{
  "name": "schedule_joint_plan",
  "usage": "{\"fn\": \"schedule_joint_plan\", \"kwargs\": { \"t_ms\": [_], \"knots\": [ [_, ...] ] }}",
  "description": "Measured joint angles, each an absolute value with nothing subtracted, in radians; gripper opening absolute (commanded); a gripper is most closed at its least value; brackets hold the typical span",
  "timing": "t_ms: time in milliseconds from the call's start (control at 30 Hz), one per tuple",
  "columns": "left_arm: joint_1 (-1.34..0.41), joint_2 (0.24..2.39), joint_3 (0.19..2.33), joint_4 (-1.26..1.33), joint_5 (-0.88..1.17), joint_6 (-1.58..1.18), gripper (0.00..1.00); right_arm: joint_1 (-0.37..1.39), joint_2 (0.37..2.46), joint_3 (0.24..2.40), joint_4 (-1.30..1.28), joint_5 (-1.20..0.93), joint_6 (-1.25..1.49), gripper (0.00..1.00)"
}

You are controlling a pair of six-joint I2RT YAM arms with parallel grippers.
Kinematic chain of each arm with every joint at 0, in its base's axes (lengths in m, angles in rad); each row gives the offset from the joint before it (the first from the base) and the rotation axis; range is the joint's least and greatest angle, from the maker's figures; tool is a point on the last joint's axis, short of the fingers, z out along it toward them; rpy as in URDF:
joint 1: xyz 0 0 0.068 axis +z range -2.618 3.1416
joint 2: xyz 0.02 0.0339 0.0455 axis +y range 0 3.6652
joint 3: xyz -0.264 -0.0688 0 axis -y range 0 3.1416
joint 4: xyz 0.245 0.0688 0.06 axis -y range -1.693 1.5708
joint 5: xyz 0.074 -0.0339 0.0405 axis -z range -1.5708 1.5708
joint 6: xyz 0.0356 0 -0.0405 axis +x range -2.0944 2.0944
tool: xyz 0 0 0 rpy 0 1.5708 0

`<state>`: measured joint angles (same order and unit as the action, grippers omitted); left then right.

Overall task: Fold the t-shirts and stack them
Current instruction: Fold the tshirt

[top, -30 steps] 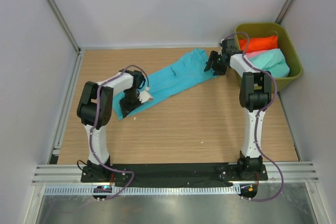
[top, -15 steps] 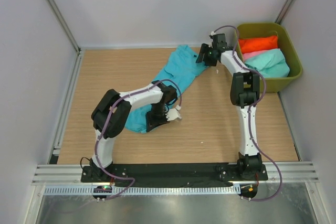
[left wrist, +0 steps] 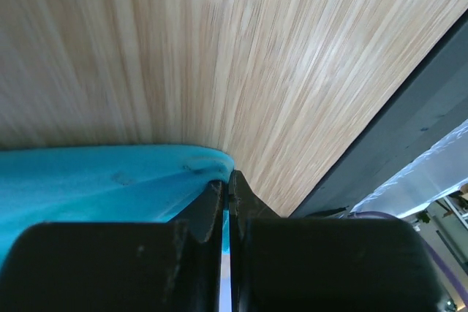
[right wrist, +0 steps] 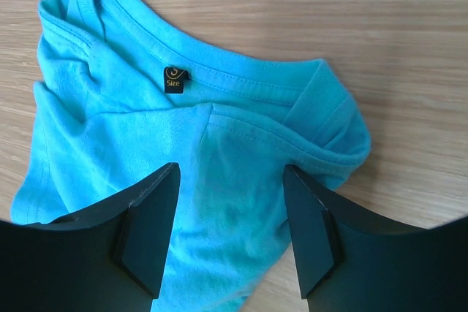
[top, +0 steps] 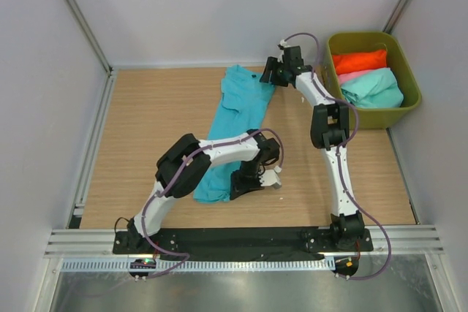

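Bare tabletop (top: 146, 122) lies open from the left wall (top: 44, 107) to the blue shirt (top: 235, 107), a long strip running from the back middle toward the front. The left arm (top: 205, 153) stretches low across the front left to the shirt's near end, where the left hand (top: 241, 186) is pinched closed on the cloth, barring that corner. Right of the shirt, clear wood runs to the upright right arm (top: 340, 166); the right hand (top: 269, 72) hovers, jaws apart, over the collar, and the bin (top: 380, 117) fills the back right corner.
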<state>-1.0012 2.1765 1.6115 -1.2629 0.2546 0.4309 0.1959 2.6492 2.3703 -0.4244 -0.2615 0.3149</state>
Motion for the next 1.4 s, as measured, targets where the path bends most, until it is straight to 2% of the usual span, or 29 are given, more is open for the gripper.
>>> {"fn": "schedule_joint_plan", "kwargs": {
  "t_ms": [400,700,767,800,867,900,1000,1033,1067,1233,1400],
  "knots": [
    [-1.074,2.33,1.861,-1.332,0.293,0.376,0.0,0.214,2.711,2.448,-0.369,-0.287,0.342,0.65],
    [-1.092,2.374,1.935,-1.361,0.307,0.35,0.03,0.228,2.739,2.483,-0.347,-0.301,0.354,0.65],
    [-1.097,2.374,1.935,-1.36,0.307,0.347,0.2,0.23,2.739,2.483,-0.347,-0.302,0.354,0.68],
    [-1.1,2.374,1.935,-1.36,0.307,0.347,0.47,0.23,2.739,2.483,-0.347,-0.302,0.353,0.7],
    [-1.108,2.364,1.933,-1.373,0.33,0.338,0.62,0.231,2.735,2.483,-0.35,-0.302,0.343,0.73],
    [-1.118,2.347,1.923,-1.368,0.327,0.332,0.74,0.232,2.727,2.478,-0.357,-0.299,0.334,0.74],
    [-1.146,2.292,1.908,-1.327,0.29,0.34,0.88,0.229,2.671,2.424,-0.406,-0.281,0.306,0.76],
    [-1.153,2.269,1.908,-1.313,0.276,0.34,0.97,0.226,2.635,2.391,-0.422,-0.269,0.3,0.76],
    [-1.158,2.25,1.909,-1.303,0.265,0.339,1.0,0.224,2.596,2.357,-0.447,-0.261,0.296,0.76],
    [-1.169,2.082,1.911,-1.273,0.215,0.319,1.0,0.195,2.296,2.128,-0.525,-0.216,0.29,0.76],
    [-1.109,1.876,1.916,-1.234,0.162,0.19,1.0,0.149,1.907,1.839,-0.588,-0.287,0.337,0.69]
  ]
}}
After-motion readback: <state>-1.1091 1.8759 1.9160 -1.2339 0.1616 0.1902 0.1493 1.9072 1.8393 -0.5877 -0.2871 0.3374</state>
